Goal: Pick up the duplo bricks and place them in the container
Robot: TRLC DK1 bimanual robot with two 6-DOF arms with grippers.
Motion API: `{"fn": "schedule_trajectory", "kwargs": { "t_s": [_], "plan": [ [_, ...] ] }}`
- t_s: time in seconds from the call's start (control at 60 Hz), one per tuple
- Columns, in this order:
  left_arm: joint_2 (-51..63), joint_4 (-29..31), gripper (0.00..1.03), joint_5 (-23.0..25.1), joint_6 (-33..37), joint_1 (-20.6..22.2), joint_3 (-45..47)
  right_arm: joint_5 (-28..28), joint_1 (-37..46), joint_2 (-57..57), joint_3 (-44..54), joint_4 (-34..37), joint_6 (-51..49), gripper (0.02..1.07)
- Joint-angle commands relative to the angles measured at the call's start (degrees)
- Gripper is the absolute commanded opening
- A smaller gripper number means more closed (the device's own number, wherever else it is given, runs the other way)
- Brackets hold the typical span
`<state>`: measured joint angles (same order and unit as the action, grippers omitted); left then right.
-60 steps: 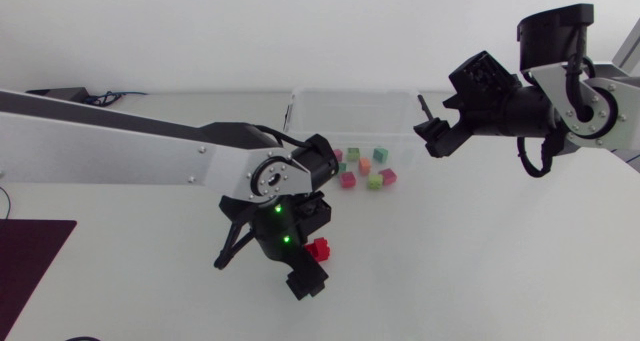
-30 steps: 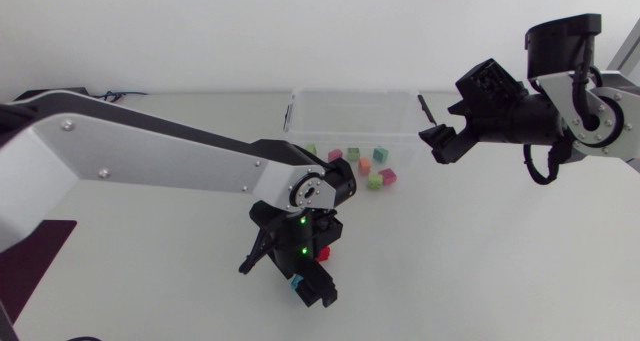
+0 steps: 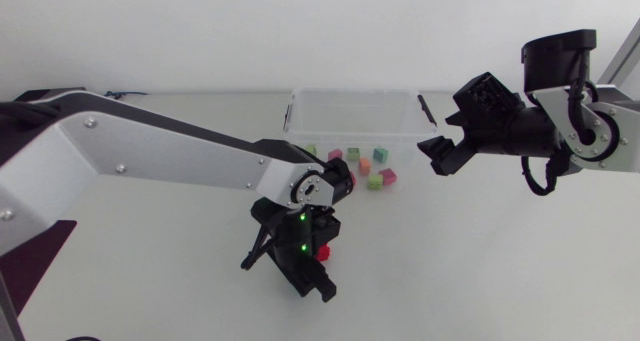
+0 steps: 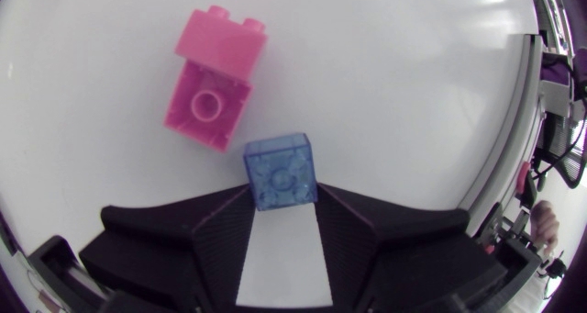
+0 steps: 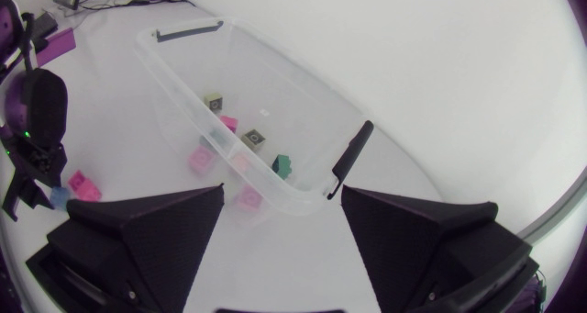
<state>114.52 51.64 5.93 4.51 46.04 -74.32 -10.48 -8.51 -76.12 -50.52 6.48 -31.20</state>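
On the white surface (image 3: 480, 261), the left gripper (image 4: 281, 198) has its fingers closed on a blue brick (image 4: 281, 171), with a pink brick (image 4: 213, 93) just beside it. Several loose bricks (image 3: 375, 179) lie in the clear container (image 3: 352, 114), so most of the task appears done. The right gripper (image 3: 435, 144) hovers by the container's end, fingers spread and empty.

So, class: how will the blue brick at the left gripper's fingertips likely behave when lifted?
The blue brick looks like small hard plastic: probably rigid and light. Its glossy faces, held only at the left gripper's tips, may slip or twist.
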Motion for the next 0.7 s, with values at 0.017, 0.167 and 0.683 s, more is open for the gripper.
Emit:
{"fn": "schedule_trajectory", "kwargs": {
  "t_s": [0.017,0.167,0.683],
  "plan": [
    [-2.11,2.06,0.38,0.13,1.90,-2.36,-0.65,-0.24,-0.19,0.44,1.48,-0.94,-0.62,0.95],
    [-5.10,3.21,0.37,-0.13,5.68,-4.82,1.73,-0.33,-0.28,0.36,2.18,-1.38,-0.88,0.95],
    [-5.01,0.31,0.84,-5.32,12.63,-7.02,7.62,-0.51,-0.45,1.23,2.89,-1.65,-1.32,0.95]
  ]
}}
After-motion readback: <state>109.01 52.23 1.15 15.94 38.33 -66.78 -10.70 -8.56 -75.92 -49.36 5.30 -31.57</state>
